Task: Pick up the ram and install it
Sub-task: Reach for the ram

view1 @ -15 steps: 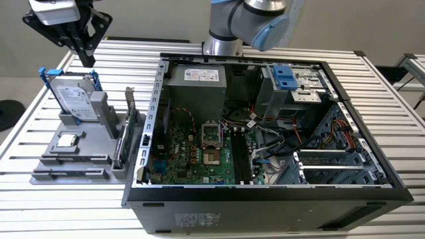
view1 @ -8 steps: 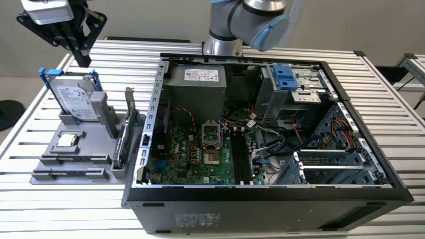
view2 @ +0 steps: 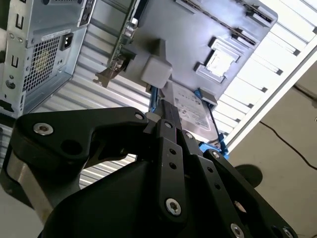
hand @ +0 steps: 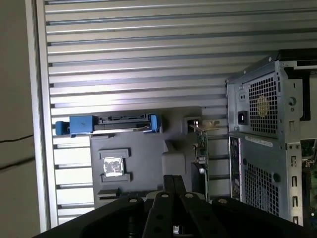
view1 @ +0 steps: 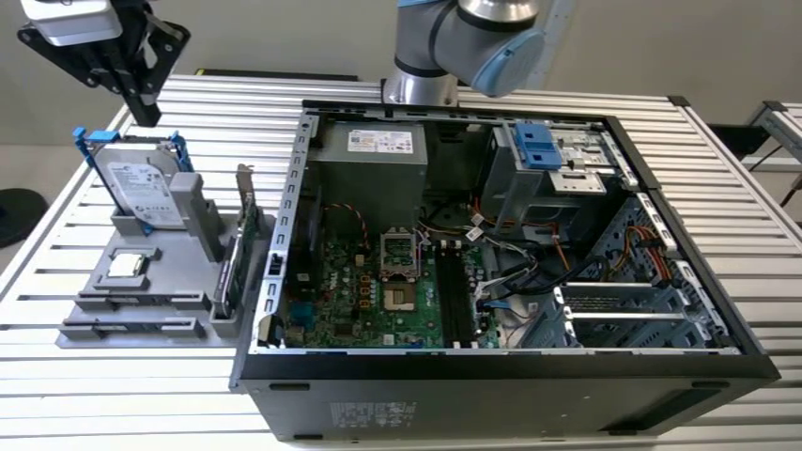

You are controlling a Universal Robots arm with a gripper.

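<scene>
Fingers of my gripper were pressed together on nothing, up above the hard drive at one end of the gray holder. The ram stood on edge in that holder, by the green card, untouched. Open computer case sat just beside the holder.

Case: open, lying on its side, motherboard exposed.
Table: slatted metal, bears case and holder.
Holder: gray, just beside the case.
Drive: upright in the holder (blue rails).
Card: green, upright, near the drive.
</scene>
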